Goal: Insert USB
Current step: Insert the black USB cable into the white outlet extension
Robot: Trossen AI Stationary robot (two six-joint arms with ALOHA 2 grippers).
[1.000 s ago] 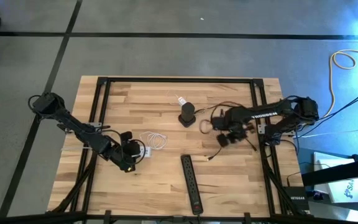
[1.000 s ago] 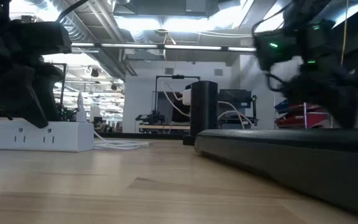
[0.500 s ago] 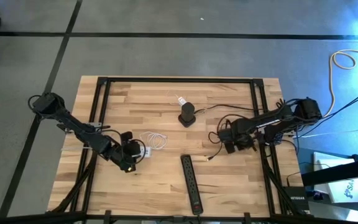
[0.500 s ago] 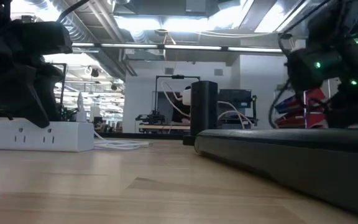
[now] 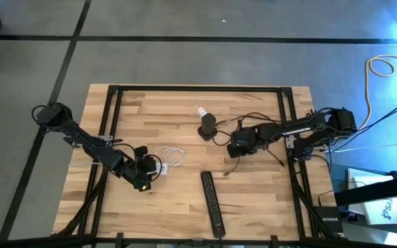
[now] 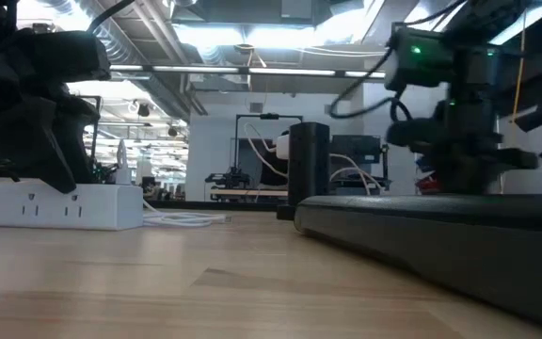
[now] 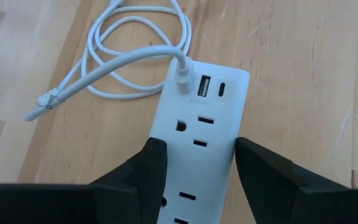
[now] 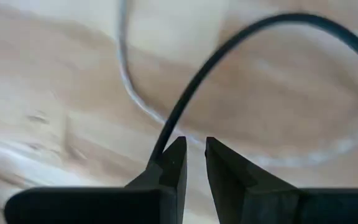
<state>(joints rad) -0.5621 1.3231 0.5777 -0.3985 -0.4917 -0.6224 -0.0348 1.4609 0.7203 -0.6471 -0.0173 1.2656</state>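
A white power strip lies flat on the wooden table at the left, its USB ports at the end away from my wrist. A white cable is plugged into that end beside them and coils on the wood. My left gripper is closed on the strip. Right of centre, my right gripper points down, its fingers nearly together, at a black cable that loops over the table. My left gripper pinches the strip's two long sides between its fingers, slanting down from above and across the strip. The strip rests flat on the table. My right gripper meets the black cable at one fingertip. That finger hides the place of contact. The cable arches away slack.
A black cylinder stands near the table's middle, left of my right gripper. A long black power strip lies near the front edge and fills the low view's right. Metal frame rails border the table.
My right gripper has gone toward the table's left, closer to the black cylinder, and has tipped to point more steeply down. The black cable's loop has shifted left with it. My left gripper and the white strip have kept still.
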